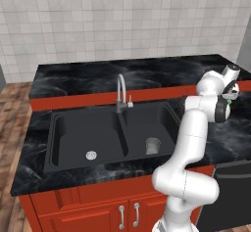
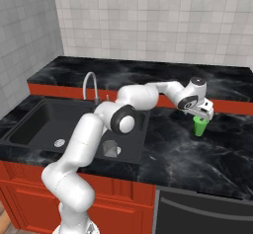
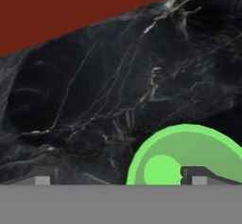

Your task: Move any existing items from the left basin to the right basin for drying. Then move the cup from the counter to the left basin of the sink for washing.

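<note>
Gripper, jaws spread wide & holding nothing, hovers above green cup on counter at right-centre of right base view; likely needs shifting to centre over rim before descending, w/ tumbler already in right basin.

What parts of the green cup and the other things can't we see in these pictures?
- Green cup: in the right base view the open gripper covers its rim; in the hand view the grey gripper body hides its near side; in the left base view the arm hides nearly all of it.
- Grey tumbler in the right basin: too small and blurred to tell if anything is inside.
</note>
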